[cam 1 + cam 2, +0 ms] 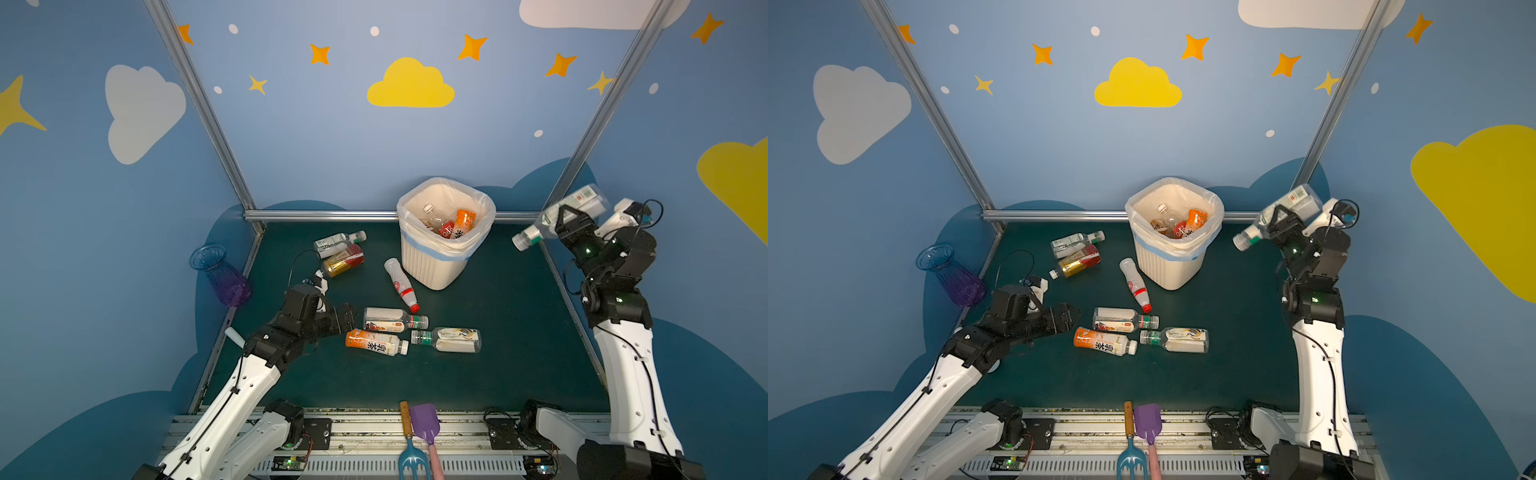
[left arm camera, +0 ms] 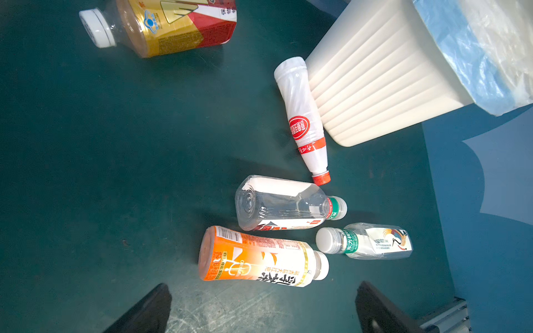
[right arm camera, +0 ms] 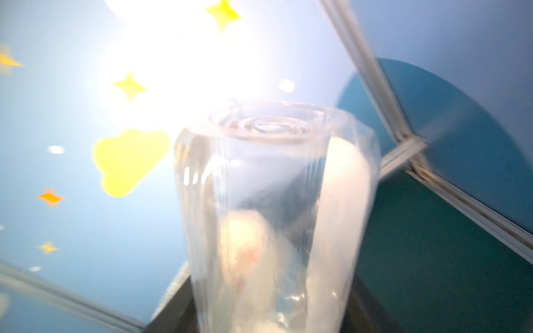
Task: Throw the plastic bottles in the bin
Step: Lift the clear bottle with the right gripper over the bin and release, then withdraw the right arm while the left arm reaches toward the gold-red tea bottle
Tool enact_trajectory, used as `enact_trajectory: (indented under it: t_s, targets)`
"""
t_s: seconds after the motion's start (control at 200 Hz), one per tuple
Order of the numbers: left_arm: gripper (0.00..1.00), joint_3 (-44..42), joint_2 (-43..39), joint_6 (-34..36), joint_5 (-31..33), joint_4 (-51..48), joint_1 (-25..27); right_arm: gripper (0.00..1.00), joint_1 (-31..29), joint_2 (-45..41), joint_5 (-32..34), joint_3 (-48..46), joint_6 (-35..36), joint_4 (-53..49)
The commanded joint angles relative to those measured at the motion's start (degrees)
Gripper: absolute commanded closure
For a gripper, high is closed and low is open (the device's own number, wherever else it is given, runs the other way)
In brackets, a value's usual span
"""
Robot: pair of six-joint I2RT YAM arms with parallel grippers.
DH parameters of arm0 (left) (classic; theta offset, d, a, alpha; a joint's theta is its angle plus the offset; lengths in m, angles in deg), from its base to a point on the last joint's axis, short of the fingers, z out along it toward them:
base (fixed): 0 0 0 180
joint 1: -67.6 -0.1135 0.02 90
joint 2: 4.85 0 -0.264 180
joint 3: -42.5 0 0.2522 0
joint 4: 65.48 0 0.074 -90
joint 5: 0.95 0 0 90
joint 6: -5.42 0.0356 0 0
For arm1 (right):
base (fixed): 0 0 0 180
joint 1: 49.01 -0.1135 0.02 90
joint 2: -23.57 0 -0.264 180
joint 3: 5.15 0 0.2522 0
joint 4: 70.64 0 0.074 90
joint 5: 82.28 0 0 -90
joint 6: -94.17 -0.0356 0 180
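The cream ribbed bin [image 1: 432, 266] [image 1: 1163, 270] [image 2: 375, 86] stands at the back of the green mat, with several bottles inside. My right gripper [image 1: 570, 219] [image 1: 1282, 221] is raised right of the bin, shut on a clear bottle [image 1: 582, 203] [image 1: 1296, 199] [image 3: 274, 216] that tilts cap-down toward the bin. My left gripper [image 1: 351, 314] [image 1: 1073, 314] [image 2: 262, 308] hangs open and empty just left of an orange-labelled bottle [image 1: 376, 343] [image 2: 259, 256]. Beside it lie two clear green-collared bottles [image 1: 395, 319] [image 1: 449, 338] and a white red-capped bottle [image 1: 401, 284] [image 2: 302, 121]. Two more bottles [image 1: 338, 242] [image 1: 343, 262] lie further left.
A blue-purple ribbed vase [image 1: 220, 276] leans outside the mat's left rail. A small fork [image 1: 409, 453] and a purple spatula [image 1: 426, 424] lie at the front edge. Aluminium posts and blue walls enclose the mat.
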Motion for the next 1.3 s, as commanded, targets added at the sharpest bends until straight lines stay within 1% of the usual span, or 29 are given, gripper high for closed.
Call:
enact_trajectory:
  t_s: [0.0,0.095,0.17,0.19,0.23,0.285,0.315,0.401,0.496,0.576,0.696,0.866,0.946,1.011,1.156,1.297]
  targets:
    - [0.00,1.96,-0.89,-0.43,0.44,-0.91,-0.25,0.39,-8.12,9.96,4.96,11.54,3.40,7.45]
    - [0.00,2.00,-1.35,-0.48,0.96,-1.25,-0.20,0.35,-14.35,24.75,4.34,27.80,6.47,-0.47]
    - [0.00,2.34,-1.65,-0.32,1.40,-2.24,-0.33,0.24,-17.86,34.42,4.01,38.45,8.59,-7.20]
    - [0.00,2.56,-1.73,-0.31,1.48,-2.66,-0.29,0.20,-18.39,36.13,3.44,40.45,8.70,-8.73]
    - [0.00,2.98,-1.98,-0.09,1.56,-3.38,-0.26,0.13,-18.94,38.22,1.56,42.95,8.27,-10.72]
    - [0.00,3.36,-2.71,0.22,2.16,-4.34,-0.31,0.09,-19.01,38.03,0.37,43.03,7.81,-11.44]
    - [0.00,3.46,-3.26,0.31,2.58,-4.74,-0.29,0.07,-18.93,36.65,1.25,41.48,8.05,-10.64]
    - [0.00,3.51,-4.53,0.40,3.16,-5.38,-0.36,0.06,-17.92,30.94,3.64,35.87,9.31,-8.48]
    - [0.00,3.31,-4.89,0.02,2.86,-5.42,-0.35,0.06,-15.74,24.33,4.56,31.64,10.66,-10.28]
    - [0.00,3.08,-4.49,-0.31,2.39,-4.98,-0.40,0.06,-13.50,19.68,3.54,28.87,10.97,-12.72]
    - [0.00,2.81,-3.40,-0.65,1.85,-4.22,-0.34,0.08,-10.44,13.95,-0.10,24.79,11.31,-16.83]
    - [0.00,1.69,-1.91,-2.27,2.02,-3.33,-0.35,0.08,-9.87,6.68,-6.46,16.75,15.58,-25.82]
    - [0.00,0.81,-0.88,-2.93,3.21,-3.51,-0.34,0.08,-10.19,2.50,-8.45,10.23,16.56,-29.41]
    - [0.00,0.26,0.11,-3.36,3.94,-3.81,-0.35,0.09,-10.78,-1.73,-10.30,2.52,17.07,-30.09]
    - [0.00,-0.75,2.35,-3.70,2.61,-2.87,-0.34,0.12,-12.03,-10.63,-8.51,-12.80,15.98,-32.59]
    - [0.00,-0.47,5.39,-4.03,1.19,-1.97,-0.35,0.13,-13.47,-15.42,-9.14,-21.55,15.18,-35.04]
